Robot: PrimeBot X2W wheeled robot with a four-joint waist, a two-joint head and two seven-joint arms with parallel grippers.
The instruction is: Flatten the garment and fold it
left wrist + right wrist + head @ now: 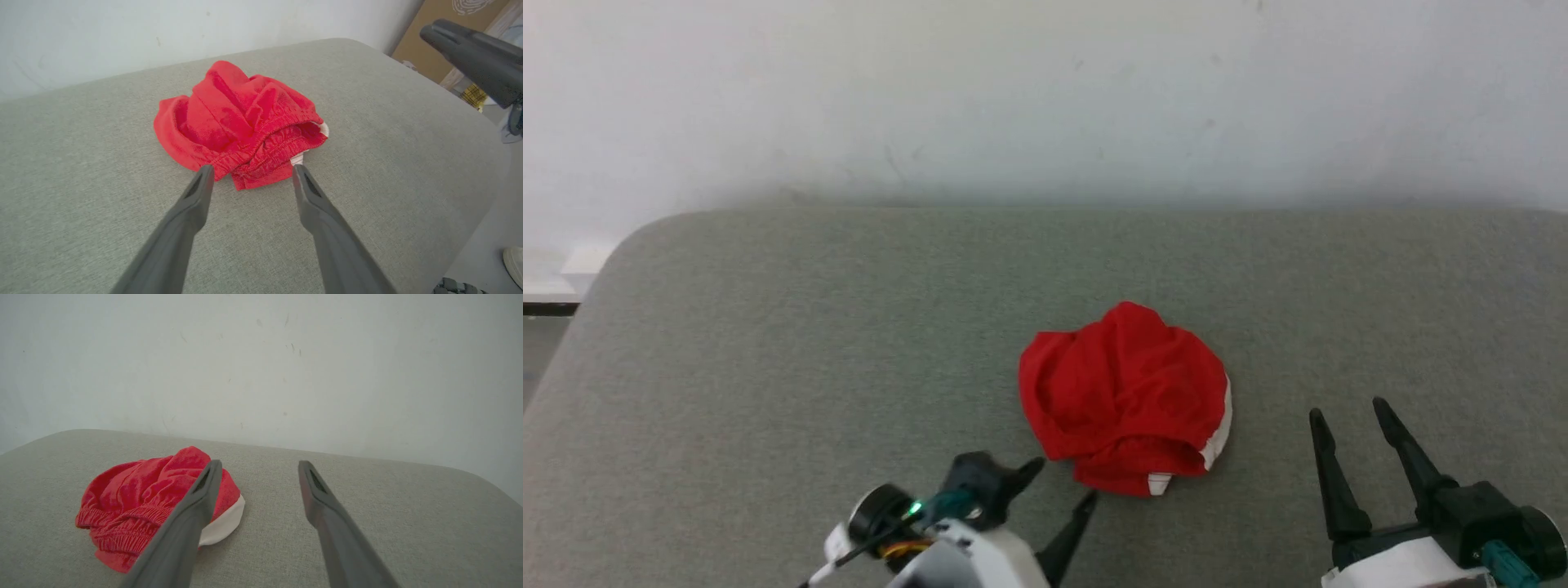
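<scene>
A: Head view first. Where are the shorts?

B: The shorts (1123,392), red, lie bunched in a heap on the grey cloth worktop (768,327). The heap sits a little right of centre, nearer the front edge than the pale wall (1045,98). A white stripe (1221,425) runs along the heap's right rim.

A: Tools?

B: At bottom centre the left tool (1063,482) has its fingers apart, tips just beside the heap's near edge. At lower right the right tool (1346,410) is also apart, holding nothing, clear of the shorts.

A: Left wrist view.

B: Here the left tool (251,169) is spread wide and low over the worktop (81,183). The gathered waistband (265,143) of the shorts (229,110) lies just ahead, between the two tips. Cannot tell whether the tips touch the cloth; nothing is clamped. A dark finger (470,53) of the right tool hangs at upper right.

A: Right wrist view.

B: The right tool (259,464) is wide apart, over bare worktop (388,522). The shorts (135,502) lie to its left, partly behind one finger. The waistband (122,535) faces the camera, and the white stripe (222,522) sits at the heap's right side.
</scene>
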